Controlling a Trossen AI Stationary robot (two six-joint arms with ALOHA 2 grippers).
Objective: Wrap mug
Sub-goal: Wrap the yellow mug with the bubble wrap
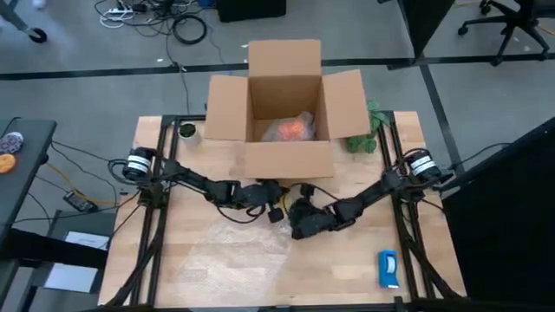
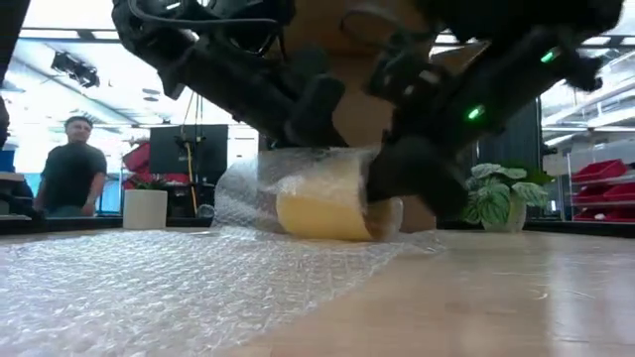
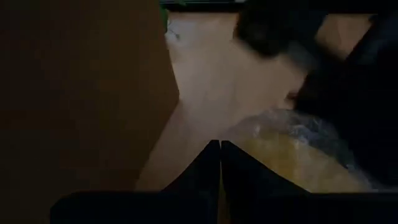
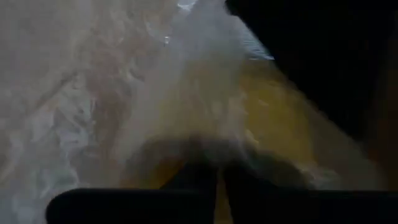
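Observation:
A yellow-orange mug (image 2: 322, 210) lies on its side on the table with clear bubble wrap (image 2: 149, 278) drawn up over it. The rest of the sheet (image 1: 230, 251) spreads flat toward the near left. In the high view both grippers hide the mug. My left gripper (image 1: 270, 206) is shut at the mug's left and top. My right gripper (image 1: 299, 217) is shut at the mug's right end. The wrist views show the wrapped mug (image 3: 292, 158) (image 4: 273, 118) just past each pair of fingers. My left gripper (image 2: 313, 119) slants down from the table's left, and its shut fingers meet the bubble wrap on top of the mug (image 2: 303, 154). Whether a layer is pinched between them I cannot tell. My right gripper (image 2: 412, 174) slants down from the table's right. Its shut fingertips (image 4: 208, 177) lie against the wrap over the mug's right end (image 4: 211, 146). The mug stays lying on the sheet.
An open cardboard box (image 1: 286, 108) stands just behind the grippers, with an orange bundle in bubble wrap (image 1: 290, 130) inside. A plant (image 1: 364, 134) is at the far right and a small pot (image 1: 186, 132) at the far left. A flat blue-and-white object (image 1: 388, 269) lies near right. A person (image 2: 69, 164) stands beyond the table.

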